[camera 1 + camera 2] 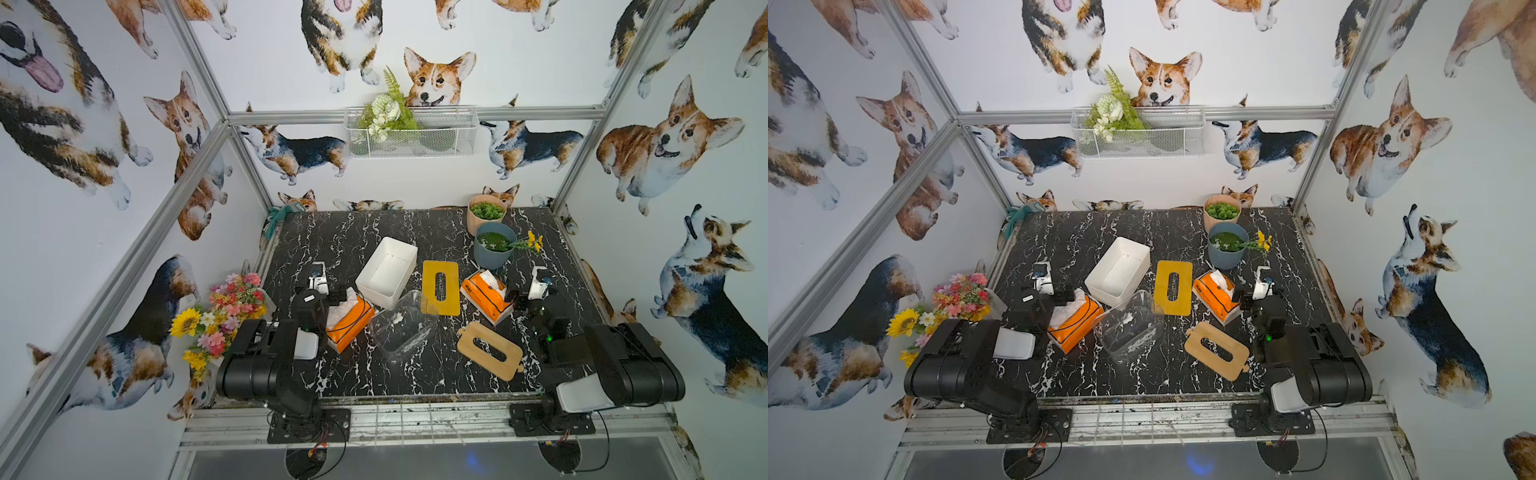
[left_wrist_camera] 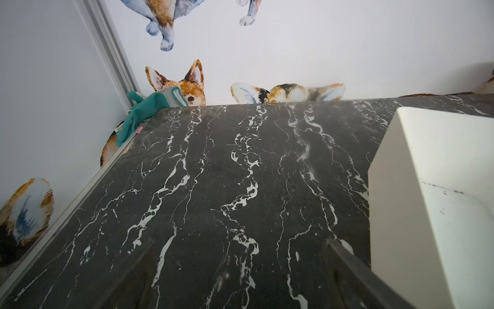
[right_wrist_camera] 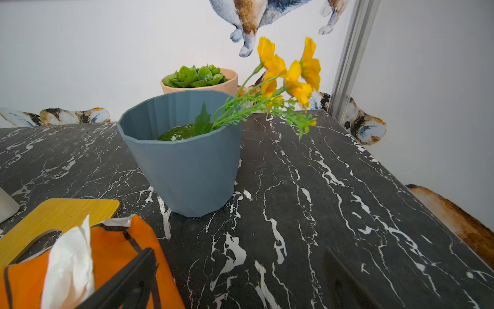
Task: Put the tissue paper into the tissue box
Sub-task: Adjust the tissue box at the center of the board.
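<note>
Two orange packs on the marble table (image 1: 374, 232), each with a white sheet poking up. The right tissue pack (image 1: 486, 297) sits just to the left of my right gripper (image 3: 238, 250). The left tissue pack (image 1: 349, 322) lies by my left wrist, to the right of my left gripper (image 2: 240, 240) and nearer my base. The left wrist view doesn't show it at all.

Between the packs stands the white box (image 1: 386, 272), open and looking empty. Nearer me is the clear box (image 1: 401, 328), also open. The yellow lid (image 1: 440, 286) and the bamboo lid (image 1: 490, 349) lie flat on the table, off both boxes.

Both my jaws stand spread wide, nothing between them. On the right, one of my fingers (image 3: 133, 278) overlaps the pack's corner in the wrist view; touching or just above, I can't tell. On the left, the white box's wall is just beside my jaws, with bare table ahead.

My read: nothing's boxed yet, so this is the reach. To do it well, I'd bring the right jaws over the pack and straddle its short width. Then close on the wrapper's body, not the loose sheet, which would likely just pull out. It looks like a soft pack, so grip low on the sides. Lift level, line long side with long side, and lower it in flat. And mind the blue pot (image 3: 184, 166) just beyond.
</note>
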`<state>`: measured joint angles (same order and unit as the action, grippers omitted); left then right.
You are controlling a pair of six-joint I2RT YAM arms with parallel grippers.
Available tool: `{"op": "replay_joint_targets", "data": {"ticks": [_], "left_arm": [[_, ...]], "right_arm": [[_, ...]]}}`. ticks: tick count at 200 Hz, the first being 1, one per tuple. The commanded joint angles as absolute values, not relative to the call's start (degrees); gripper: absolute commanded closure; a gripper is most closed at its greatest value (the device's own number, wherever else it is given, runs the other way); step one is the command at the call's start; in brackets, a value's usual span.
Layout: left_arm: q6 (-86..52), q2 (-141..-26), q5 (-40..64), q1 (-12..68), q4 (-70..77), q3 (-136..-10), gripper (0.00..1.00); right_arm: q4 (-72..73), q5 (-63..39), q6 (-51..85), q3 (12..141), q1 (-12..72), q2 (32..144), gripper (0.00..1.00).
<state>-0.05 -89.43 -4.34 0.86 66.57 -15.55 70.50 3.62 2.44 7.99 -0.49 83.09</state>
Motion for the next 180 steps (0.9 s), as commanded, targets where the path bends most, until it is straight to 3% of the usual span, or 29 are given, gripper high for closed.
{"op": "replay_joint_targets", "data": {"ticks": [1,136,180], "left_arm": [[0.0,-89.55,-4.13,0.82,67.75,-15.73,0.0],[-0.94,-89.0,-2.14,-0.39,68.19,-15.36,0.0],[-3.95,-78.42,-9.38,-0.62,46.09,-23.81,0.0]], "right_arm": [[72.52,3.25,1.75,8.26,-0.44,83.08,0.0],[70.56,4.16,2.68,8.88,-0.93,81.04,0.0],[51.64,4.6,2.3,15.1,-0.17,67.34,0.0]]}}
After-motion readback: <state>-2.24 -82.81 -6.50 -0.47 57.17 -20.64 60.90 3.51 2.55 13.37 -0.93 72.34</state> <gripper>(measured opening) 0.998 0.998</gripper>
